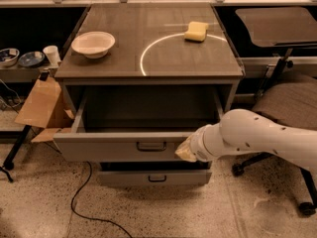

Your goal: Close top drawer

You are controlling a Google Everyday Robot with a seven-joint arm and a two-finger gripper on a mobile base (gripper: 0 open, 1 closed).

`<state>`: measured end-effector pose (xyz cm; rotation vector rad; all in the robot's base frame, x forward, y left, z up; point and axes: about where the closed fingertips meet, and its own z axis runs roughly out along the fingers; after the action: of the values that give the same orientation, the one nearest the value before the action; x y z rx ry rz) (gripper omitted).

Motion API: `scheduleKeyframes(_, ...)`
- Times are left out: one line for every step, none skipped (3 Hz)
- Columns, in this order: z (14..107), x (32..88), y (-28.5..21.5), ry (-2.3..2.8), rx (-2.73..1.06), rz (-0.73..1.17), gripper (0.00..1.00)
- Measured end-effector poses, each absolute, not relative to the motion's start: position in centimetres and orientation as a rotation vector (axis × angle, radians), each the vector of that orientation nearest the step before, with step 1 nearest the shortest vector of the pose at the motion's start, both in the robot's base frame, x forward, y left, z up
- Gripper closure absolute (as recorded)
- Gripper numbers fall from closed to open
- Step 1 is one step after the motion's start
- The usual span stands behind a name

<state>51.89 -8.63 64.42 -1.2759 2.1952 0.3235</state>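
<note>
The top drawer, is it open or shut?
Open. The top drawer stands pulled far out from the cabinet, its dark inside visible. The gripper is at its front, near the right end.

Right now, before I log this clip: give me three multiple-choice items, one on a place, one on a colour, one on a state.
1. Where is the gripper?
A) above the cabinet top
B) at the front of the top drawer, right of its handle
C) down at the floor

2. What colour is the sponge?
A) blue
B) yellow
C) black

3. How is the top drawer?
A) shut flush
B) pulled open
C) taken out

Key: 1 B, it sits beside the handle at the front panel; 2 B, it is pale yellow; 3 B, its inside shows.
</note>
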Motion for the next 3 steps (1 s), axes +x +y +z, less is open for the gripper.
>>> scheduleKeyframes(64.4,53.8,-8.0,2.188,-1.259,0.318,0.99)
scheduleKeyframes(65.0,55.4,-6.4,2.159,-1.269,0.318,0.83)
scheduleKeyframes(65.8,56.2,-4.5,2.114,-1.295,0.325,0.59)
